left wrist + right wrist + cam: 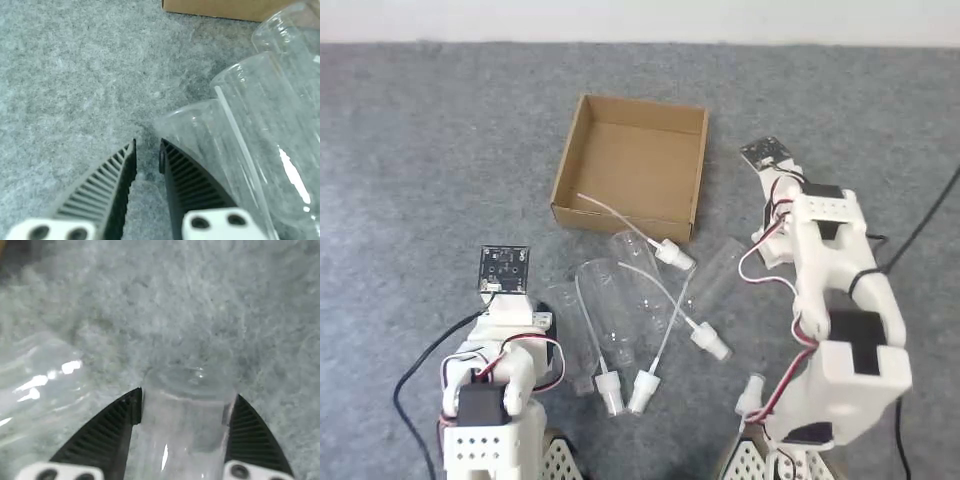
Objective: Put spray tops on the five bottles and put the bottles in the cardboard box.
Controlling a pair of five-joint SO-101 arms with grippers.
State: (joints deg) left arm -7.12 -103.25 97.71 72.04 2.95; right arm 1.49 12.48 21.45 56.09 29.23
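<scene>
Several clear bottles lie on the grey carpet in front of the open cardboard box [630, 170]. Loose white spray tops with long tubes lie among them, one [672, 255] by the box and two [625, 390] side by side nearer the arms. My left gripper [147, 150] rests low on the carpet, open by a narrow gap with nothing in it, right beside the leftmost bottle [210, 145]. My right gripper [187, 400] is part open around a clear bottle [182, 440], with one finger to each side. The right arm [820, 250] stands right of the box.
Another spray top [712, 343] lies in the middle, and one [752, 395] sits by the right arm's base. A bottle [720, 265] lies slanted near the right arm. Open carpet spreads left of the box. A black cable [930, 220] runs off at the right.
</scene>
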